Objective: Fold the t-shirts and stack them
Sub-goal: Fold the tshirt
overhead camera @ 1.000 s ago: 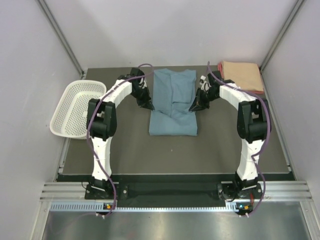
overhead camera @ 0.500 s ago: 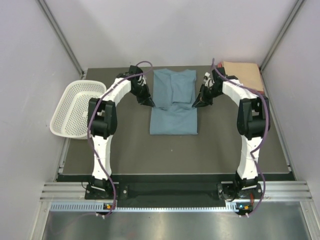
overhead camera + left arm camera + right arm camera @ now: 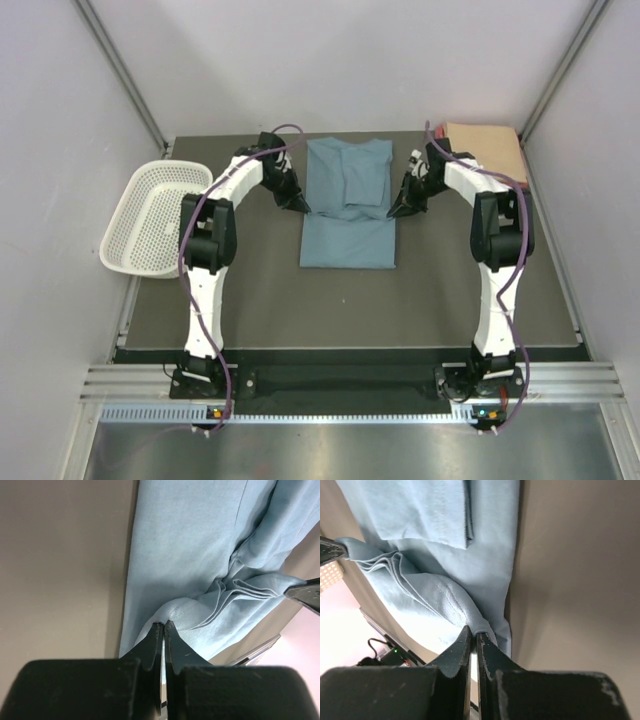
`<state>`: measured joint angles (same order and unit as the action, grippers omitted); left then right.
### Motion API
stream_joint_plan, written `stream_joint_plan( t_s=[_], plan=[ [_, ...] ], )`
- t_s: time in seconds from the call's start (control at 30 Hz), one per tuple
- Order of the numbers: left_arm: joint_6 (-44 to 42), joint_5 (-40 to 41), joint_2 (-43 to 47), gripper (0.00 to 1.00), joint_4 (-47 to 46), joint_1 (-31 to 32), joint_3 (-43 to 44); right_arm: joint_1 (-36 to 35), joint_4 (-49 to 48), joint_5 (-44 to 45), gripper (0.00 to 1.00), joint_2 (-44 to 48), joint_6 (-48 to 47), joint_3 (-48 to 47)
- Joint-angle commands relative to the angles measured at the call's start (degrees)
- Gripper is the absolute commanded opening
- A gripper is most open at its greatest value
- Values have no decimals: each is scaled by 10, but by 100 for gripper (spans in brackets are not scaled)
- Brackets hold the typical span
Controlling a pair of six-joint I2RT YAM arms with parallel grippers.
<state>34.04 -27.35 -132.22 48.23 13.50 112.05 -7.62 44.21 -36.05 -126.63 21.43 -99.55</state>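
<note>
One blue-grey t-shirt (image 3: 347,205) lies in the middle of the dark table (image 3: 300,300), toward its far edge, with its lower part doubled up so that the turned-up edge crosses it about halfway down. The overhead view puts the left gripper (image 3: 301,207) at the shirt's left edge and the right gripper (image 3: 393,212) at its right edge, both at that turned-up edge, but the tips are too small there to show how the jaws stand. The wrist views settle it. The left gripper's jaws are pressed together on a pinch of the cloth's edge, with bunched layers fanning away from them. The right gripper's jaws are likewise closed on a raised ridge of the opposite edge. From above, a folded peach shirt (image 3: 485,150) at the far right corner and a white mesh basket (image 3: 150,215) overhanging the table's left edge show.
</note>
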Motion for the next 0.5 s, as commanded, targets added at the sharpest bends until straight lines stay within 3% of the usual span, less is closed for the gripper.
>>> stream_joint_plan(
  t_s=[0.0, 0.47],
  plan=[
    [9, 2, 3, 0, -14, -8, 25, 10, 2, -5, 0, -6, -12, -40],
    [44, -14, 7, 0, -45, -11, 13, 23, -5, -20, 0, -19, 10, -57]
  ],
)
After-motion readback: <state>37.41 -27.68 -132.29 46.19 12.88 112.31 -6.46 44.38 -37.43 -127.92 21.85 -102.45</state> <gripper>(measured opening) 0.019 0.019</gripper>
